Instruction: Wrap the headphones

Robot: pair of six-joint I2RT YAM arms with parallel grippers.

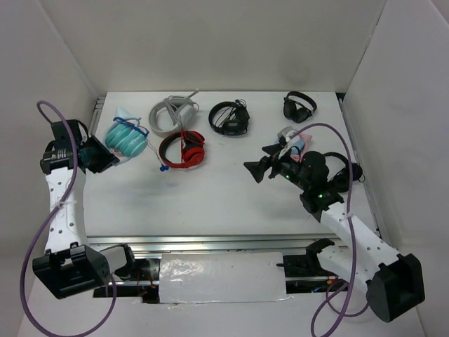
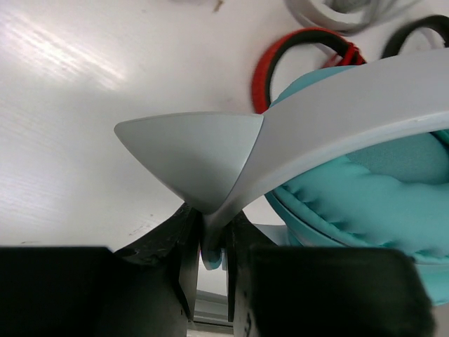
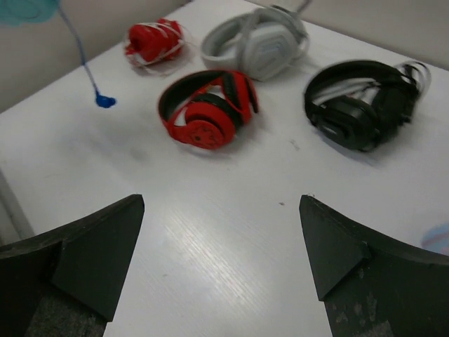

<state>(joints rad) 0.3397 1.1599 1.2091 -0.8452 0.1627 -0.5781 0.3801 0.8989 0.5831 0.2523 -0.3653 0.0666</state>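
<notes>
You're pinching the headphones (image 1: 128,137) by the white band (image 2: 337,119) in your left gripper (image 2: 210,243) at the table's (image 1: 210,200) far left, near the red pair (image 1: 184,149); your right gripper (image 3: 221,246) is hanging wide open, holding nothing.

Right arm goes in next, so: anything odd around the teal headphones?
Yes. The headphones hang from the left gripper, pinched by the white band, and their blue cable dangles unwrapped, its plug hanging in the air near the red headphones. Nothing looks damaged.
</notes>
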